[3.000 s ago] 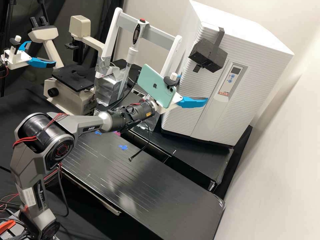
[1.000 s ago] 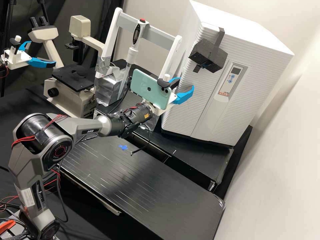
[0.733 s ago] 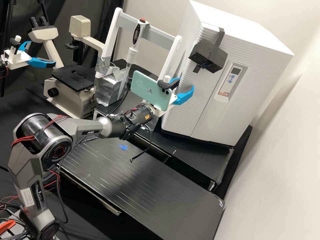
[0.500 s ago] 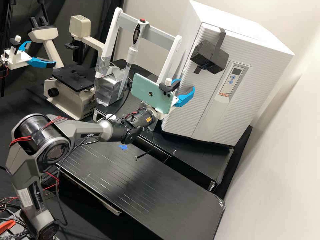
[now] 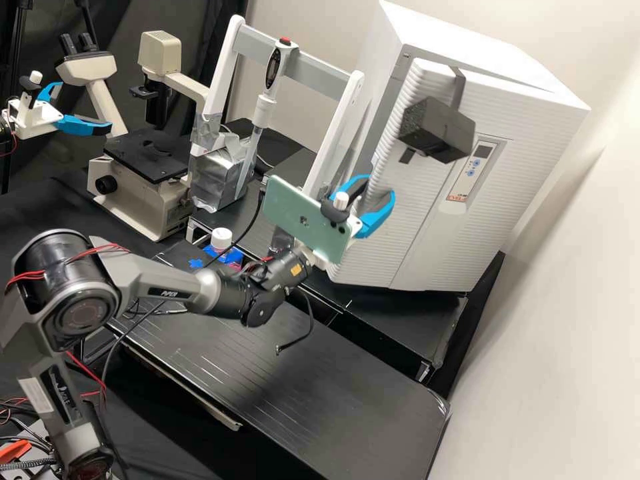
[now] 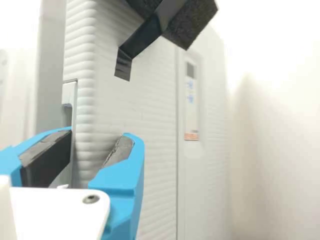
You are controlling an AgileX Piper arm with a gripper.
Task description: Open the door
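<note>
**White door (image 5: 407,207) ajar, pincer (image 5: 379,185) spread around its free edge**

The door stands slightly open on the white cabinet (image 5: 483,40), which sits on the rear worktop (image 5: 417,320) near its right edge, beside the wall. The pincer is unclenched, its blue fingers (image 6: 131,172) apart: one at the back of the door's free edge, the other at the ribbed front. Whether either presses on it, I cannot tell. A black block (image 5: 437,130) hangs high on the door's front. A white-capped bottle (image 5: 221,238) is near the front worktop's (image 5: 300,393) far left corner.
</note>
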